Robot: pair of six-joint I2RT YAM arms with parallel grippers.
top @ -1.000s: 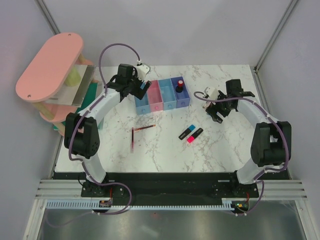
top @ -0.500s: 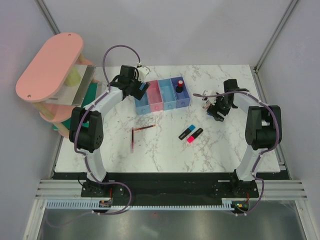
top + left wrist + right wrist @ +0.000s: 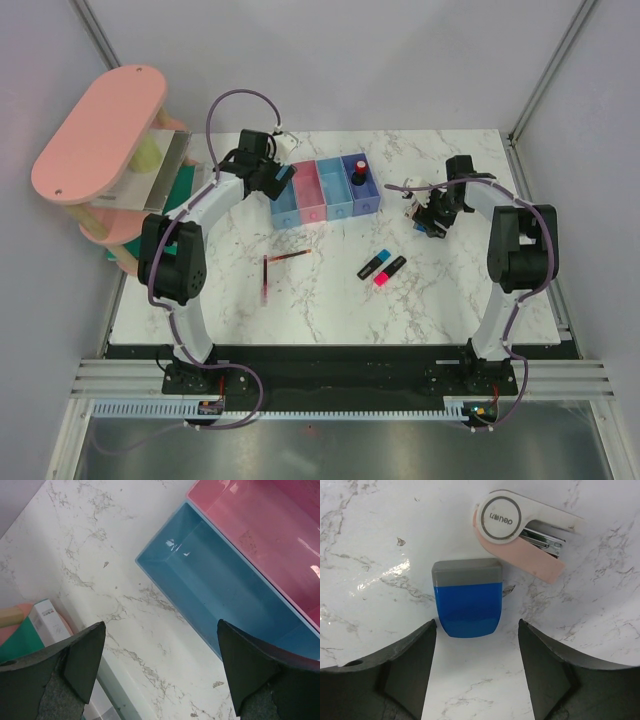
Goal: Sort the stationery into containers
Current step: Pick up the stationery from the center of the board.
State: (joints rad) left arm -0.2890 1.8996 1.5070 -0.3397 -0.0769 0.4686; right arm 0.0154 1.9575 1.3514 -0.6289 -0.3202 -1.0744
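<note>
The four joined bins (image 3: 325, 190) stand at the back centre. A red-black capped piece (image 3: 358, 171) stands in the purple bin. My left gripper (image 3: 276, 177) is open and empty over the leftmost light blue bin's left end; that bin (image 3: 225, 590) and the pink bin (image 3: 270, 530) look empty. My right gripper (image 3: 476, 630) is open, its fingers either side of the near end of a blue block (image 3: 466, 599) with a grey end. Two dark-red pens (image 3: 270, 276) and the blue and pink highlighters (image 3: 382, 267) lie mid-table. No beige eraser shows.
A white and pink stapler (image 3: 520, 535) lies just beyond the blue block, almost touching it. The big pink shelf rack (image 3: 100, 130) stands at the table's left edge, close to my left arm; its lower shelf items (image 3: 45, 620) show in the left wrist view.
My right arm has folded in and its gripper has settled low over the blue block. My left arm shifted slightly at the leftmost bin. No object has moved.
</note>
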